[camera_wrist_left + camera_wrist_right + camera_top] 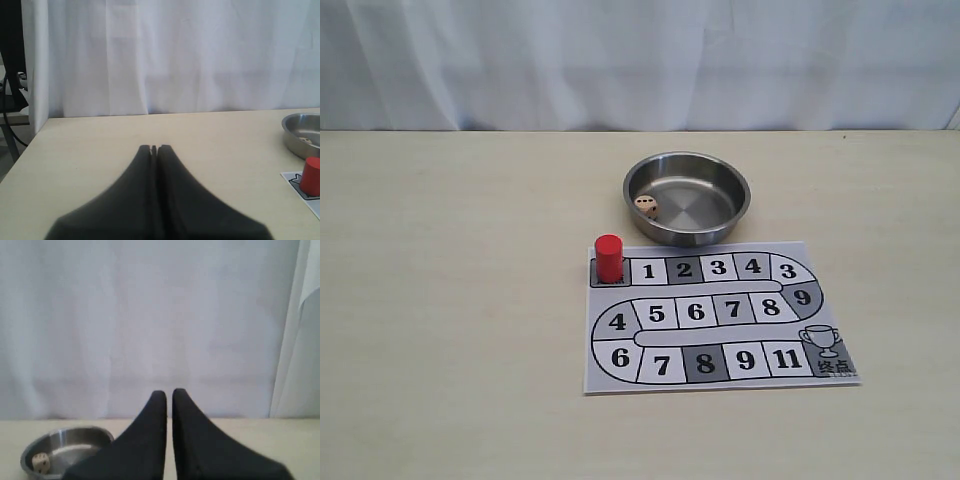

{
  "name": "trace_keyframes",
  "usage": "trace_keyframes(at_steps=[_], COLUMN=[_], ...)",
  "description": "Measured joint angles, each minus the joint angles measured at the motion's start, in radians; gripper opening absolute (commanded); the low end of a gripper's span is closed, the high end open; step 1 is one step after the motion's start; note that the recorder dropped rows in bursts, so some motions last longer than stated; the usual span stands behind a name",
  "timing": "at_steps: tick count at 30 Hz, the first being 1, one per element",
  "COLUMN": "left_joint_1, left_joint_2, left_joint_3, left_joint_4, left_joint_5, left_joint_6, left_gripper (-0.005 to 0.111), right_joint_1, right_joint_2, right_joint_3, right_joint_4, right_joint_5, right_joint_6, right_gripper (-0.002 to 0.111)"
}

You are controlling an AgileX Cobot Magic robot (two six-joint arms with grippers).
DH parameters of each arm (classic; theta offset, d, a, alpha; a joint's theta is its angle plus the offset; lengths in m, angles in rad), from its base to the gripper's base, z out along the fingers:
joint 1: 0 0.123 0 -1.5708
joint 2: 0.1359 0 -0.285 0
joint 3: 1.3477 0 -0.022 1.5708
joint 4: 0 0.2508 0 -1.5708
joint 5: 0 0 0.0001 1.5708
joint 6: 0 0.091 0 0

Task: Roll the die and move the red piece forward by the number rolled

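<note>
The die (646,207) lies inside a round stainless steel bowl (725,190), on the flat bottom close to the wall on the left side of the exterior view. Its pips are too small to count. The bowl sits on a pale wooden table (450,300), just behind a printed paper game board (720,385) with a winding track of numbered squares and a trophy at the end. The red piece (609,257) stands upright on the grey starting square at the board's top-left corner, just beside the square marked 1 and near the bowl's rim without touching it.

Neither arm appears in the exterior view. The left gripper (154,148) hovers over bare tabletop with its jaws pressed together and nothing between them; the bowl and the red piece show at the edge of its view. The right gripper (169,391) has its jaws drawn to a thin slit, also empty, with the bowl and die ahead of it. A white curtain (640,60) hangs behind the table.
</note>
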Motion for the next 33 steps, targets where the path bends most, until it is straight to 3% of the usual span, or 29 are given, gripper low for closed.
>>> trace_keyframes(at_steps=[5, 18, 33], left_joint_1=[0.0, 0.0, 0.0], left_joint_2=[0.0, 0.0, 0.0], left_joint_3=[0.0, 0.0, 0.0], left_joint_4=[0.0, 0.0, 0.0], left_joint_5=[0.0, 0.0, 0.0], left_joint_6=[0.0, 0.0, 0.0], left_gripper=[0.0, 0.0, 0.0], right_joint_1=[0.0, 0.0, 0.0], right_joint_2=[0.0, 0.024, 0.563], right_joint_3=[-0.017, -0.354, -0.659], right_joint_4=[0.008, 0.051, 0.051], right_joint_5=[-0.096, 0.262, 0.482], right_joint_6=[0.05, 0.064, 0.064], right_gripper=[0.004, 0.004, 0.004])
